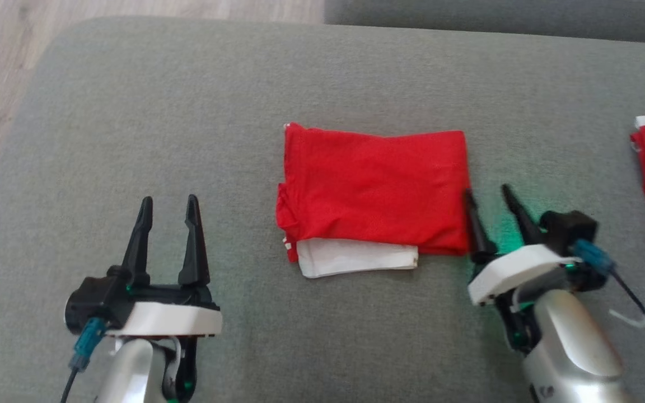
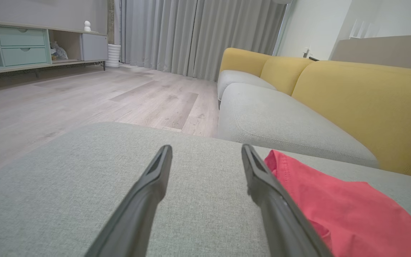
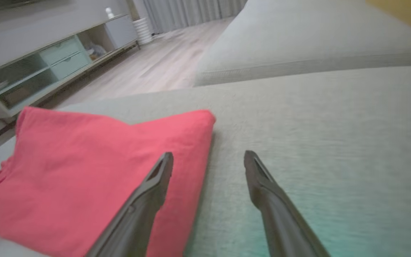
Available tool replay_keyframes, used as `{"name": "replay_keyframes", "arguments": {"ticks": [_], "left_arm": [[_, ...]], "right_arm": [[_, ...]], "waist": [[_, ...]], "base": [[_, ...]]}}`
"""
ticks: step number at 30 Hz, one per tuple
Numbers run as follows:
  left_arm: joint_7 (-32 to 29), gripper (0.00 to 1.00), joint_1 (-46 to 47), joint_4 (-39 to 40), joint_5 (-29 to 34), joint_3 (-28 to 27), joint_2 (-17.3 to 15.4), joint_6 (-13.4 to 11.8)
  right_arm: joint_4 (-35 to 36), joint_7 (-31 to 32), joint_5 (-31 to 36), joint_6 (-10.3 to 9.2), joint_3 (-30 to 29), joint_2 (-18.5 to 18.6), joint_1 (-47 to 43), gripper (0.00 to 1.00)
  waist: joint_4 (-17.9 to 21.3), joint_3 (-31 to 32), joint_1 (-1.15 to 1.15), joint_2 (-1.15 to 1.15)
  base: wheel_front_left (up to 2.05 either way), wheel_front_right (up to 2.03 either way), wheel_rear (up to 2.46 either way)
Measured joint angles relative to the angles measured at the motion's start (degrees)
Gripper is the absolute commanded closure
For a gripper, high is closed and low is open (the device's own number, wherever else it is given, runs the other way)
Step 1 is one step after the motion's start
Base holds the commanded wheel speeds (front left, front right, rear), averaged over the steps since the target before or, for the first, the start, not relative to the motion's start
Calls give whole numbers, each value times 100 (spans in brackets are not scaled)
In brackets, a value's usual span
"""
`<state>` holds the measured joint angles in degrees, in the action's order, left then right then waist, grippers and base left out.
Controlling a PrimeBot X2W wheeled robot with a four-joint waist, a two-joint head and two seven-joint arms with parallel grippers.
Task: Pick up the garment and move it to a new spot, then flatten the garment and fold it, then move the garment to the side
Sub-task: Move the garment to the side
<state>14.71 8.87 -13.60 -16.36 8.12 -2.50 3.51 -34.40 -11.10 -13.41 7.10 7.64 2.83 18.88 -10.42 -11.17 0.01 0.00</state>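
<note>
one folded red garment [image 1: 375, 187], white layer showing beneath its near edge.

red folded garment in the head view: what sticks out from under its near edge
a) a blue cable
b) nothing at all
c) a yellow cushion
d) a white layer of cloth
d: a white layer of cloth pokes out below the near edge of the red folded garment, which lies flat on the grey fabric cushion.
</note>
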Motion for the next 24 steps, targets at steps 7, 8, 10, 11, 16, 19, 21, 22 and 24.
{"name": "replay_keyframes", "arguments": {"ticks": [7, 8, 10, 11, 16, 19, 21, 22, 24], "left_arm": [[0, 0, 37, -15, -31, 97, 0, -7], [0, 0, 44, -16, -40, 105, 1, -8], [0, 0, 59, -21, -49, 109, 1, -48], [0, 0, 66, -21, -74, 109, 1, -49], [0, 0, 70, -62, -79, 109, -1, -55], [0, 0, 68, -87, 2, 132, 0, -49], [0, 0, 67, -87, 31, 148, 0, -48], [0, 0, 65, -87, 31, 172, 0, -46], [0, 0, 61, -85, 40, 231, 0, -46]], "right_arm": [[-836, 389, -292, 0, 482, 31, 341, 0], [-918, 403, -293, 0, 511, 43, 413, 0], [-1085, 416, -255, 0, 591, 77, 567, 52], [-1159, 413, -214, 0, 627, 87, 634, 100], [-1341, 283, 83, 0, 724, 65, 713, 100], [-1399, 149, 450, 1, 572, 51, 721, 100], [-1396, 103, 791, 1, 382, 38, 721, 100], [-1377, 94, 972, 1, 266, 38, 722, 100], [-1284, 94, 1377, 1, 112, 59, 721, 100]], "waist": [[-171, -69, -1, 0], [-189, -75, -1, 0], [-213, -79, -1, 0], [-221, -75, -1, 0], [-174, 9, -1, 0], [-69, 77, -1, 0], [28, 123, -1, 0], [84, 146, -1, 0], [206, 188, -1, 0]], "base": [[0, 0, 0], [0, 0, 0], [0, 0, 0], [0, 0, 0], [0, 0, 0], [0, 0, 0], [0, 0, 0], [0, 0, 0], [0, 0, 0]]}}
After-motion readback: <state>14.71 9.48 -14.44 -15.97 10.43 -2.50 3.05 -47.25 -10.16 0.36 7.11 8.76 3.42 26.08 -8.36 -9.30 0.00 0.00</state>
